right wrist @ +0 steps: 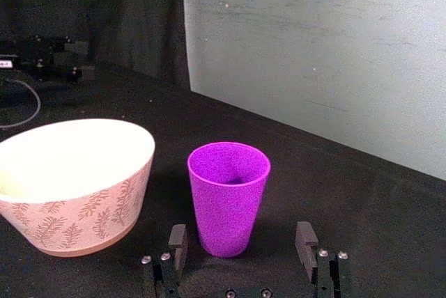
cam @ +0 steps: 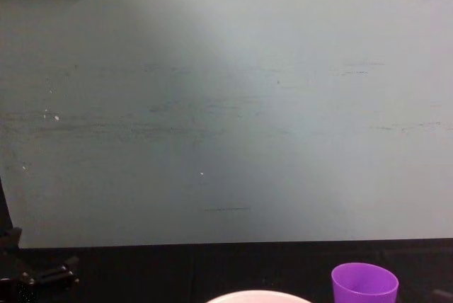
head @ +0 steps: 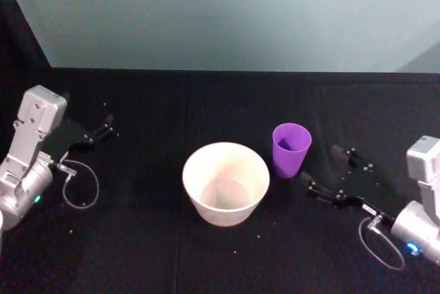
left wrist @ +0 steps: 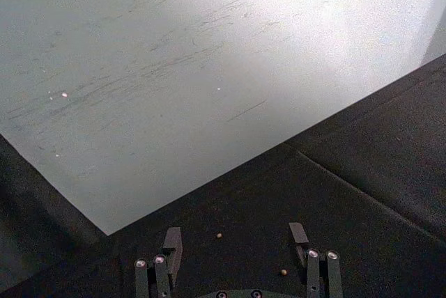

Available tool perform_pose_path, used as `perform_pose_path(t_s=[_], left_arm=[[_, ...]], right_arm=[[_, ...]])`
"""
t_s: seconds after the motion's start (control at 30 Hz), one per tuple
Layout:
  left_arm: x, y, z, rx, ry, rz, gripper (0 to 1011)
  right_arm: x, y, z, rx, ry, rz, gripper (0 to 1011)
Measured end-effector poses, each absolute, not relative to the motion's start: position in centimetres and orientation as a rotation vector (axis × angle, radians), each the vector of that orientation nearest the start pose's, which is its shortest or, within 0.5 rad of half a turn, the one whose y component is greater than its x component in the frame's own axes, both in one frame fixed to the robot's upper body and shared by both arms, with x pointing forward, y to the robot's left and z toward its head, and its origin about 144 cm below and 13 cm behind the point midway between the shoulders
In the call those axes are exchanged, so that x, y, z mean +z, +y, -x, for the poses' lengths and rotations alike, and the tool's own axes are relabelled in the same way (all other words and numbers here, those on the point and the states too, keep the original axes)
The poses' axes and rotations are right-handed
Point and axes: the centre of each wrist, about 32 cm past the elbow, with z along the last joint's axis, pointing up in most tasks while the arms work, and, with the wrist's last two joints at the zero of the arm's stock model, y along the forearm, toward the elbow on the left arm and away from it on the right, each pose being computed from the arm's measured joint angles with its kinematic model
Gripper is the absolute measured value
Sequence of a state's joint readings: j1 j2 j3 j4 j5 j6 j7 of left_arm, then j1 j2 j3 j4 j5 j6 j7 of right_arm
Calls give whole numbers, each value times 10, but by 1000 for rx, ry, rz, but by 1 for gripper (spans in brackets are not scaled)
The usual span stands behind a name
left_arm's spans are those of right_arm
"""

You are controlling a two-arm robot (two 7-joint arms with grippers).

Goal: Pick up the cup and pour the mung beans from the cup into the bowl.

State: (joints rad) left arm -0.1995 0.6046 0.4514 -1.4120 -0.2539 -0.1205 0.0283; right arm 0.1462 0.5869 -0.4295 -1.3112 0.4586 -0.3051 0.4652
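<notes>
Purple cup (head: 291,148) stands upright just right of the bowl (head: 220,217), not yet grasped.
A pale, scuffed wall (head: 240,12) rises behind the bowl, and the black cloth counter (head: 137,253) looks soft and grippy. The bowl is wide and steady. The cup is likely light, stiff and slick, best pinched mid-wall. The right gripper (head: 319,162) waits beyond the cup, jaws released; the left gripper (left wrist: 235,230) is parked well left of the bowl, jaws also released, with stray beans (left wrist: 219,235) under it.

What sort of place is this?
Likely a robot lab bench: black cloth-covered table, plain pale grey-green backdrop panel, a small purple plastic cup and pale round patterned bowl as props, right end effector open beside the cup, left end effector idle far left.
</notes>
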Motion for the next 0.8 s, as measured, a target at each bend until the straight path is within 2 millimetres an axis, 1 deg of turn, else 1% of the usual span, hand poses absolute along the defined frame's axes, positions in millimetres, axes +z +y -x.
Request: perform_pose_path(t_s=[0.43,0.8], left_arm=[[1140,310,-489,1248,-285,-304,1000],[1140,310,-489,1248,-285,-304,1000]], right_arm=[[1096,-310,-491,-849,-123,119,1003],[1093,-301,-503,-835,-78,78,1003]])
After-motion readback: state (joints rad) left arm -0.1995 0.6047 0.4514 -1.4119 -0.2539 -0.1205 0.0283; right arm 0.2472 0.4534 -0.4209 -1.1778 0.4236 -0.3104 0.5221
